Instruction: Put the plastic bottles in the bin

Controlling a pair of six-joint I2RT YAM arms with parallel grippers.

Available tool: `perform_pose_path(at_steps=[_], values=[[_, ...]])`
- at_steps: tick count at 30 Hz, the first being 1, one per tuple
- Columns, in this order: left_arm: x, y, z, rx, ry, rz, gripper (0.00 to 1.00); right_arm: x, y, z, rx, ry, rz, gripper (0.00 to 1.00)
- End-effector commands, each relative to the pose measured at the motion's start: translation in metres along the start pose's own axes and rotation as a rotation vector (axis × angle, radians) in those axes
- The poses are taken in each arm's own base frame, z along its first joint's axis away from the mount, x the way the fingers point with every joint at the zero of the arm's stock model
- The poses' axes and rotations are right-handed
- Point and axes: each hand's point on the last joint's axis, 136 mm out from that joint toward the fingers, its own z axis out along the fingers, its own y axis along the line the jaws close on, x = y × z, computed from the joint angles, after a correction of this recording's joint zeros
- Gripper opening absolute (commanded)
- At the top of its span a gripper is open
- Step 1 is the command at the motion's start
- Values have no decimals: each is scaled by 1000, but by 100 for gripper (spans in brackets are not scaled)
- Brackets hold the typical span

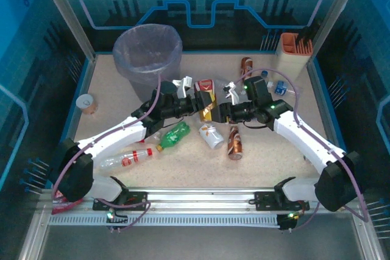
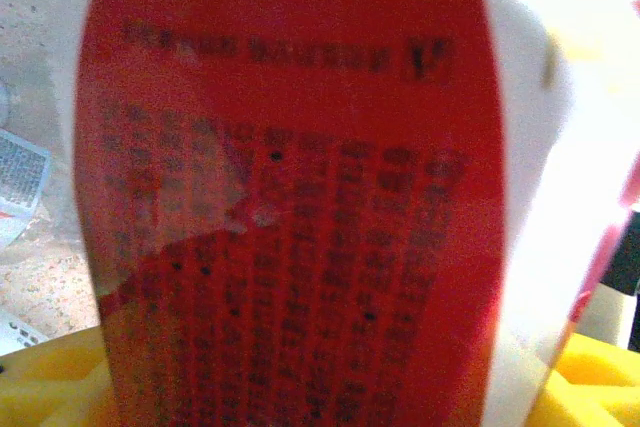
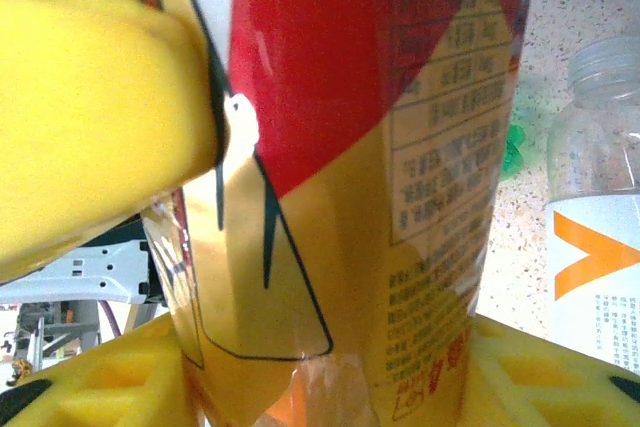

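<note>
**Currently: both grippers on one carton**

At far left, a paper cup [image 1: 88, 103] lies near the table edge. The bin [image 1: 147, 53] stands at rear left, fitted with a bag liner. Nearer the arm bases lie a clear red-labelled bottle [image 1: 125, 159] and a green bottle [image 1: 173, 137]. At centre, the left gripper [image 1: 196, 103] clamps the red-and-yellow carton [image 1: 207, 92], with its yellow pads [image 2: 40, 387] against either side of the label. This carton sits outside the bin, near its right front. The right gripper [image 1: 222, 112] pinches the same carton from the opposite side. A crushed bottle [image 1: 211, 135] and a brown bottle [image 1: 235, 143] lie on the table nearby. A cream-and-orange holder [image 1: 292, 50] stands at rear right.
</note>
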Motion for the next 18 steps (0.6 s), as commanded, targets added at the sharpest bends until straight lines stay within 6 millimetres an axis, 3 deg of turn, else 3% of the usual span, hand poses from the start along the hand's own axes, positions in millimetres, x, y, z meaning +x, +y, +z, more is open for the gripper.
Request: perform_pose_path(at_steps=[1,5,9,13,18], values=[[-11,-22,1,44,-26,45,65,-9,18,2,-58,-4,-53,55],[-19,-31,-4,16,-32,102,64,-10,19,-9,-26,6,-78,77],[-44,-53,-22,-19,-72,205,62,-26,19,-48,33,-71,-115,97],[-83,-74,-53,-71,-152,309,58,-32,-4,-80,167,-130,-69,100],[-155,-79,-101,-171,-287,352,47,-11,-52,-89,414,-58,7,100]])
